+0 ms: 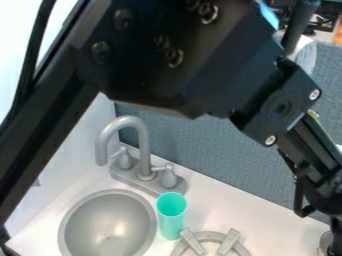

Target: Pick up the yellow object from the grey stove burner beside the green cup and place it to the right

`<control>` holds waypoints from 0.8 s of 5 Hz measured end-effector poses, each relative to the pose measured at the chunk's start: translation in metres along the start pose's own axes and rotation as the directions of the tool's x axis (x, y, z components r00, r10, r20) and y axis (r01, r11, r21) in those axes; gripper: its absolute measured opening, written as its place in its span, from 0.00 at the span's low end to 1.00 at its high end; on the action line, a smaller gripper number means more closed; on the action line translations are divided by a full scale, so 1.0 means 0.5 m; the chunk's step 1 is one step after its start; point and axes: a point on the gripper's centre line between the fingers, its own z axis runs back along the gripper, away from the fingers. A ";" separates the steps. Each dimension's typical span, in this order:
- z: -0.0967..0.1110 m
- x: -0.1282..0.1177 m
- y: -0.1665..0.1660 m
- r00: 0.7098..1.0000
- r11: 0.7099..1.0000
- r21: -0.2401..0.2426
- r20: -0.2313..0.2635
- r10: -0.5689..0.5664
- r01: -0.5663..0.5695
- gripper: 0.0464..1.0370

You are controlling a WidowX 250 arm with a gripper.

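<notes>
camera view: white counter, sink at seven o'clock, turquoise cup at six, gray partition behind; gripper at four, its opening impossible to tell.

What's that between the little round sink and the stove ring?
A turquoise cup stands upright between the round sink and the stove ring, as the camera view from above shows.

And here we see smooth, glossy teal plastic on the cup at lower centre, a satiny grey sheen inside the sink, matt grey on the faucet, and rough, woven-looking cloth across the backdrop.
</notes>
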 end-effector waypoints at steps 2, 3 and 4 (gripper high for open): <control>0.006 0.015 -0.022 0.999 0.997 -0.071 0.023 0.030 -0.028 0.96; 0.000 0.003 -0.014 0.998 0.996 -0.060 0.000 0.059 -0.059 0.96; 0.013 -0.008 -0.001 0.995 0.996 -0.011 -0.034 0.093 -0.094 0.96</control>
